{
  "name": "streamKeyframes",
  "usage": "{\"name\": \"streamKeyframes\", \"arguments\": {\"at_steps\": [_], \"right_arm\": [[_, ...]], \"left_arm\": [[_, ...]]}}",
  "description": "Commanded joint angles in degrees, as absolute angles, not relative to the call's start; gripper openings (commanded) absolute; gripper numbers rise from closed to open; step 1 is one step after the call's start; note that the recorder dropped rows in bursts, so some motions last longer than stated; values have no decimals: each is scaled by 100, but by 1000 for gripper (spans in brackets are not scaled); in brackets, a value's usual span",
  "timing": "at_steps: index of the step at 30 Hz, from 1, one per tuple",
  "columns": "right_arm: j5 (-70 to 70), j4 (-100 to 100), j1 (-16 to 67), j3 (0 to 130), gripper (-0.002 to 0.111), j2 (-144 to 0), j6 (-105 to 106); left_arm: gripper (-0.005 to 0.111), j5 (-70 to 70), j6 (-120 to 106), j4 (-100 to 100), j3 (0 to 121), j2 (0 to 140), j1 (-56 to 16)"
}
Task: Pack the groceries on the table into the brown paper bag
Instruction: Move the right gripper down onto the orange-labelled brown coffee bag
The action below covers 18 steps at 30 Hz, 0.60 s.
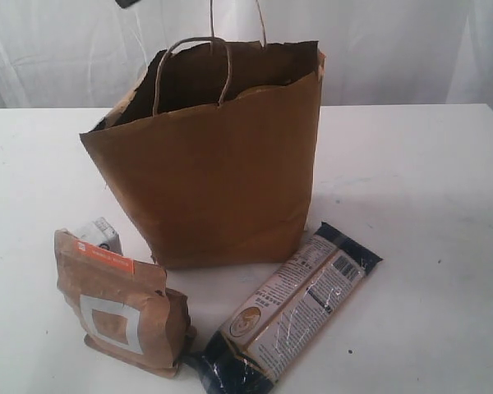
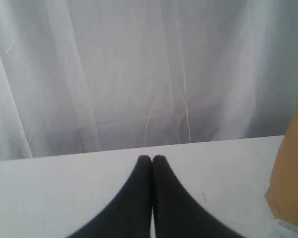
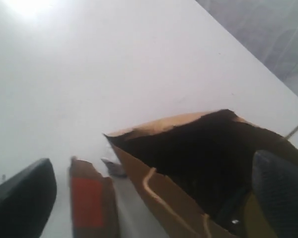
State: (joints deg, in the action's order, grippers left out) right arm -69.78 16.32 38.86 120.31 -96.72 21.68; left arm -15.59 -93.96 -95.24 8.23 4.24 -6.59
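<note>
The brown paper bag stands upright and open in the middle of the table. In front of it on the left stands the brown orange-striped pouch, with the small white-blue carton just behind it. The long dark-blue packet lies flat at the front right. My right gripper hangs open above the bag's mouth, empty, and its view also shows the pouch and carton. My left gripper is shut on nothing, well above bare table beside the bag's wall.
A white curtain hangs behind the table. The bag's cord handles stick up over its ragged rim. Inside the bag it is dark; something yellowish shows by the right finger, too blurred to name.
</note>
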Motion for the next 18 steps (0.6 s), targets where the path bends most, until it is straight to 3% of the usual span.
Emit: {"name": "streamKeyframes", "arguments": {"at_steps": [1,5,8,13,14,18], "right_arm": [[-6918,2885,3894,12035,104,-9565,2561],[-6952,3578,4088,11575,97,-9565,3183],[-6952,3578,4419,10976,95,-9565,3173],[-6924,3182,5113,9757,87,-9565,3173],[-6905,3061,5229,9626,85,-9565,3173],[-6706,2391,5531,9306,68,-9797,3173]], "left_arm": [[0,-879,-9493,-9399,877,440,-644],[0,583,-9493,-8832,778,440,-644],[0,737,-9257,-8654,601,440,-644],[0,-2889,-7877,-9899,571,440,-644],[0,-2893,-7797,-9995,571,440,-644],[0,-754,-9177,-9995,0,440,-644]]}}
